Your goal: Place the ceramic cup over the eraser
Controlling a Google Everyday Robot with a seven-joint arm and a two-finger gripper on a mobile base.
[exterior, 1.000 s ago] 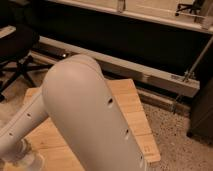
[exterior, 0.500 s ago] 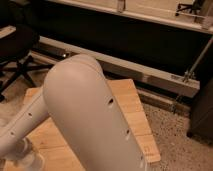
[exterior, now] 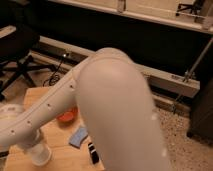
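The white ceramic cup (exterior: 40, 154) stands upright on the wooden table (exterior: 65, 159) at the lower left. My gripper (exterior: 29, 142) is right at the cup, at the end of the white forearm that comes down from the big elbow (exterior: 117, 107). The black eraser (exterior: 93, 152) lies on the table to the right of the cup, apart from it, with its right side partly hidden by the arm. The arm covers most of the table's right side.
A red-orange bowl (exterior: 67, 116) sits behind the eraser, and a blue sponge pad (exterior: 79, 136) lies between the two. An office chair (exterior: 17, 55) stands at the far left. A dark cabinet with a metal rail (exterior: 165, 82) runs along the back.
The arm has shifted in the view, so its elbow now stands further right. The bowl, sponge and eraser, hidden before, now show at the lower left.
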